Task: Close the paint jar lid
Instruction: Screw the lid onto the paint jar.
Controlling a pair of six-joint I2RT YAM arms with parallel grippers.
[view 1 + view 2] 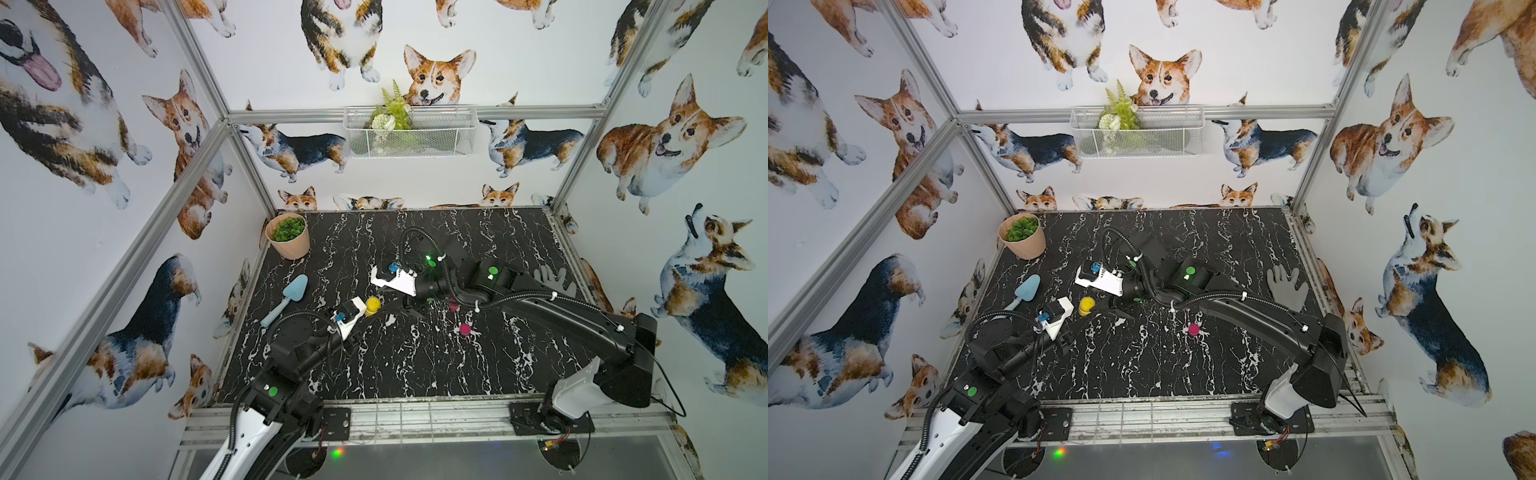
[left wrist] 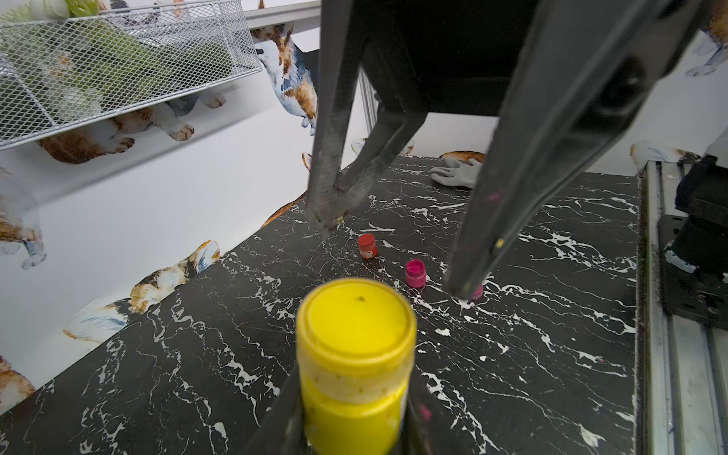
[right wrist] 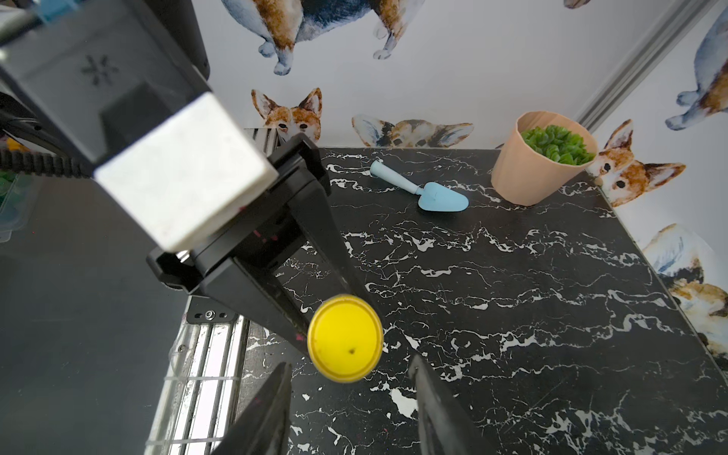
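The left gripper [image 2: 354,417] is clamped on the body of the yellow paint jar [image 2: 354,394], bracing it upright over the marble tabletop [image 2: 551,354] — while the right gripper [image 3: 350,366], jaws apart, hangs just beside the seated yellow lid [image 3: 344,338] — apparently positioned to twist it.

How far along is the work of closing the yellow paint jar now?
Done: the lid sits on the yellow jar. In hand: the left gripper is shut on the jar; the right gripper is open near the lid, not touching it. Left: probably grip the lid and turn it tight; its tightness does not show.
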